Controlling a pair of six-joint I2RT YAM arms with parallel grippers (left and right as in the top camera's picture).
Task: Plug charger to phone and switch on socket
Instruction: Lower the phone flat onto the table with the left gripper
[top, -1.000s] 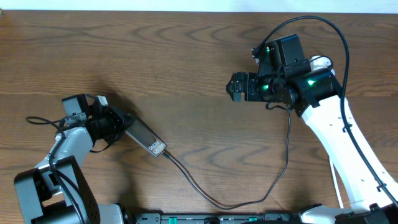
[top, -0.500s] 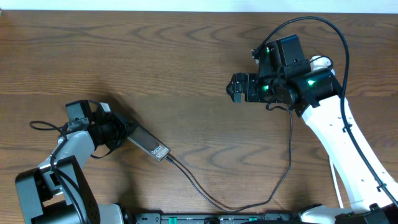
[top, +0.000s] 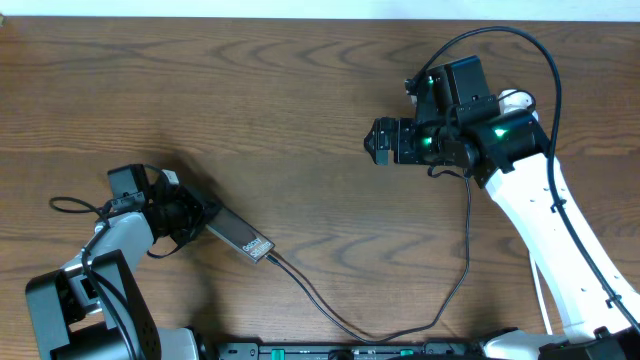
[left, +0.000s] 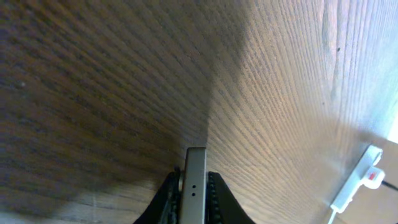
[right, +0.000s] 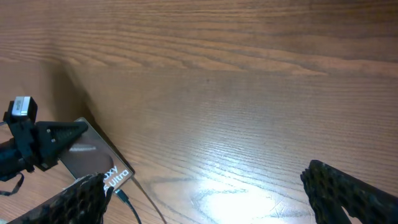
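The phone (top: 240, 235) lies low over the table at the lower left, with "Galaxy" lettering at its free end (right: 112, 177). My left gripper (top: 197, 216) is shut on the phone's other end and grips its flat faces. The charger (top: 330, 315), a thin black cable, runs from the phone's lettered end along the front edge and up towards the right arm. Its tip (right: 120, 195) sits at the phone's end. The socket (left: 359, 182), white with a red switch mark, shows at the left wrist view's right edge. My right gripper (top: 381, 140) is wide open and empty above bare wood (right: 202, 180).
The wooden table (top: 300, 90) fills the view. A white piece (top: 515, 99) peeks out behind the right arm; I cannot tell what it is. The right arm's thick black cable (top: 500, 35) loops above it.
My left gripper has shifted slightly down and right with the phone, and the cable near the phone has moved with it. The right arm has not moved.
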